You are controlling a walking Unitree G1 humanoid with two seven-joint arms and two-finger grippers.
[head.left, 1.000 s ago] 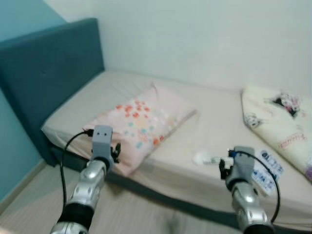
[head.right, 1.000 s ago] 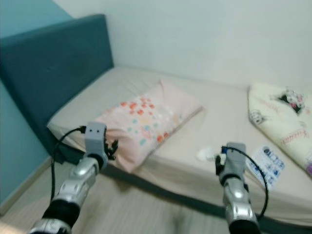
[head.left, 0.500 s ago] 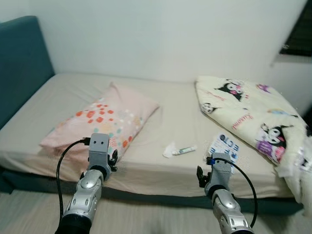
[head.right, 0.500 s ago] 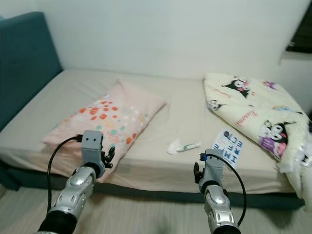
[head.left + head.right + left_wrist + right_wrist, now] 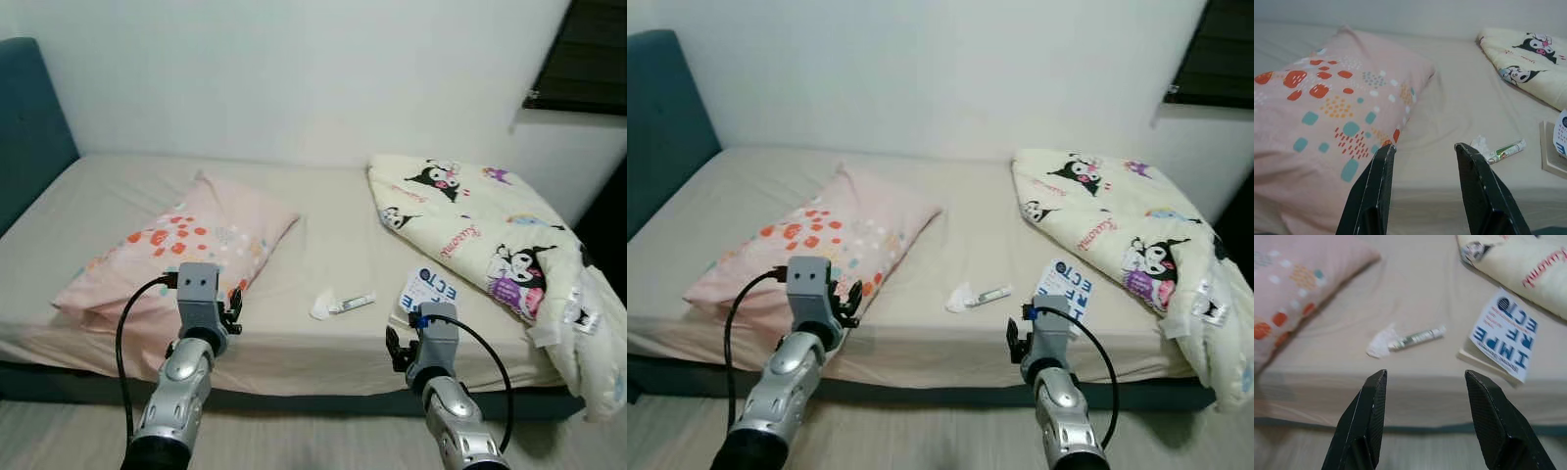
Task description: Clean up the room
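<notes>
In the head views, the bed [image 5: 59, 323] is spanning the middle of the frame, with a pink pillow [image 5: 176, 240] lying at left, a cartoon-print blanket [image 5: 490, 245] bunching at right, and a small tube [image 5: 351, 303] beside a crumpled tissue [image 5: 320, 308] and a booklet [image 5: 431, 289] sitting near the lower centre. In the left wrist view, the left gripper [image 5: 1422, 188] is hanging open and empty before the pillow. In the right wrist view, the right gripper [image 5: 1422, 421] is gaping open, facing the tube and booklet. Nothing is looking tidied yet; the whole cleanup appears to be remaining.
</notes>
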